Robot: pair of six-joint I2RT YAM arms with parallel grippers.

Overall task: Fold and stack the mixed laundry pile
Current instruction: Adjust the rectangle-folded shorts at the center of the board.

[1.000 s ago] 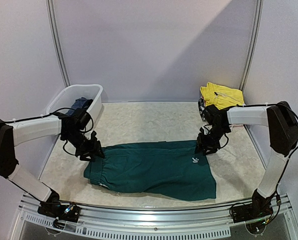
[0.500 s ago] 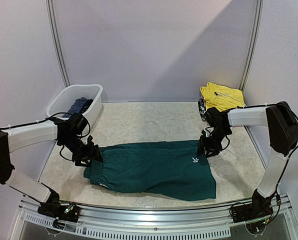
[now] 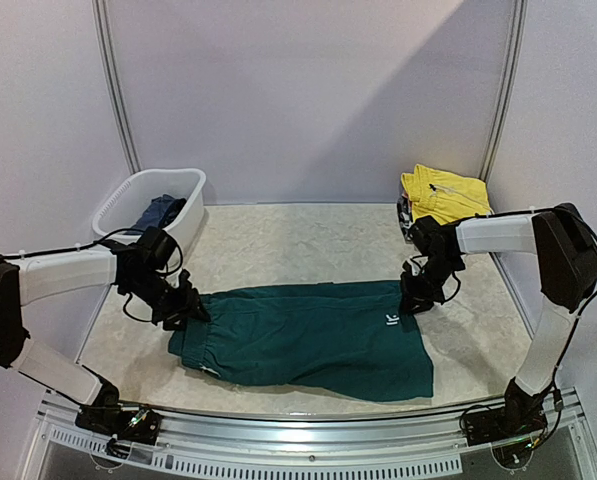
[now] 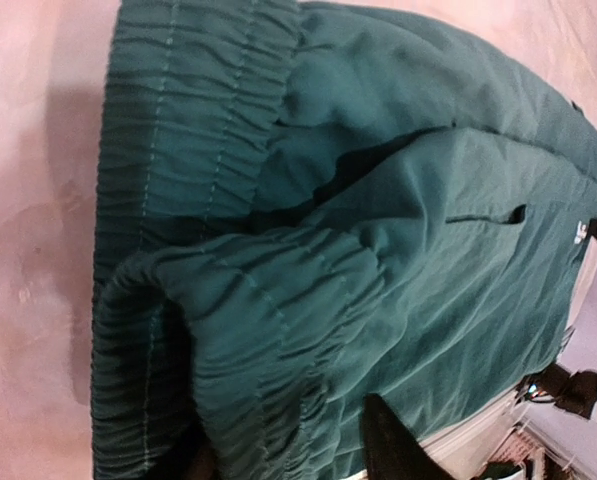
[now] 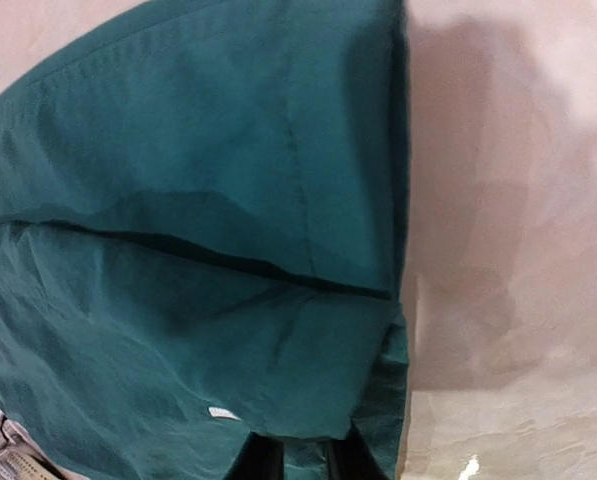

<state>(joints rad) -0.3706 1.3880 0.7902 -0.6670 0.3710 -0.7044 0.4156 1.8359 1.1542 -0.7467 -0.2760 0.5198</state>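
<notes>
The dark teal shorts (image 3: 308, 340) lie spread flat across the middle of the table, waistband to the left. My left gripper (image 3: 183, 308) is at the far left corner of the waistband. In the left wrist view the gathered waistband (image 4: 278, 330) bulges up between the two dark fingers of the gripper (image 4: 293, 460), which is closing on it. My right gripper (image 3: 415, 298) is at the far right leg hem. In the right wrist view the hem (image 5: 308, 380) is pinched in the narrow gap of the gripper (image 5: 306, 462). A navy garment (image 3: 160, 210) lies in the tub.
A white plastic tub (image 3: 118, 200) stands at the back left, close to my left arm. A folded yellow garment (image 3: 443, 190) lies at the back right, just behind my right arm. The metal rail (image 3: 308, 425) runs along the near edge.
My left gripper barely moved at the waistband corner. My right gripper barely moved at the hem. The shorts lie much as before.
</notes>
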